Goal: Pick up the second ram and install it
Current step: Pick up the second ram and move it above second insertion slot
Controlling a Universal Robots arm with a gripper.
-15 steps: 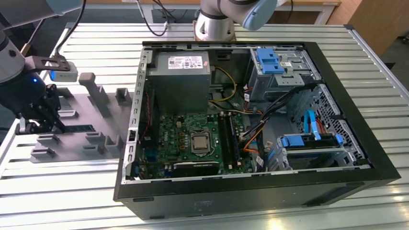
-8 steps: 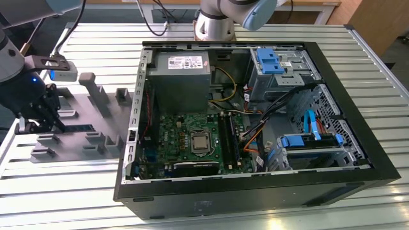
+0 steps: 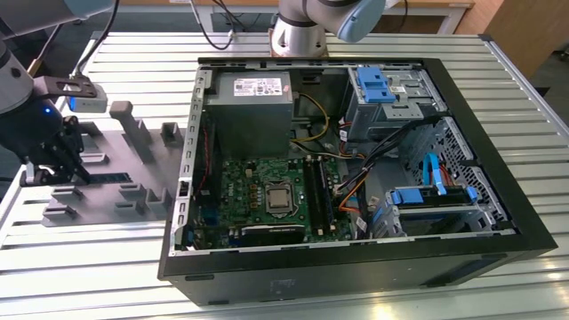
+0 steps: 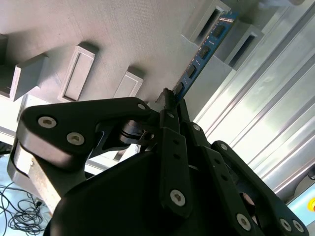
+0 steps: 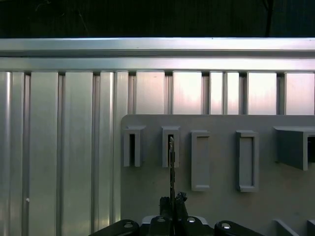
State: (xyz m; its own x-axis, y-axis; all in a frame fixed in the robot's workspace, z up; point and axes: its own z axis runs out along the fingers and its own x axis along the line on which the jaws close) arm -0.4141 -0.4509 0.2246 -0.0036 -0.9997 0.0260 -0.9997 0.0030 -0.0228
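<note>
My black two-finger gripper (image 4: pixel 171 101) is pinched narrow on one end of the second ram (image 4: pixel 199 51), a long, thin blue memory board with a row of small dark chips. My fingers (image 4: pixel 170 147) press against its two flat faces. In the first wrist view the second ram (image 5: pixel 171 167) shows edge-on, running from my gripper (image 5: pixel 173 204) to a small grey slotted block (image 5: pixel 166 147), where its far end is held above the slot. That block stands on a flat grey holder plate (image 5: pixel 221 206). In the exterior view my gripper (image 3: pixel 53 175) stands over this plate (image 3: pixel 98 200) at the exterior view's left, with the second ram (image 3: pixel 111 177) on edge beside it. The plate lies on a ribbed aluminium table (image 3: pixel 89 267). Right beside the plate, toward the exterior view's right, lies an open black computer case (image 3: pixel 356 263) with its green motherboard (image 3: pixel 258 180).
</note>
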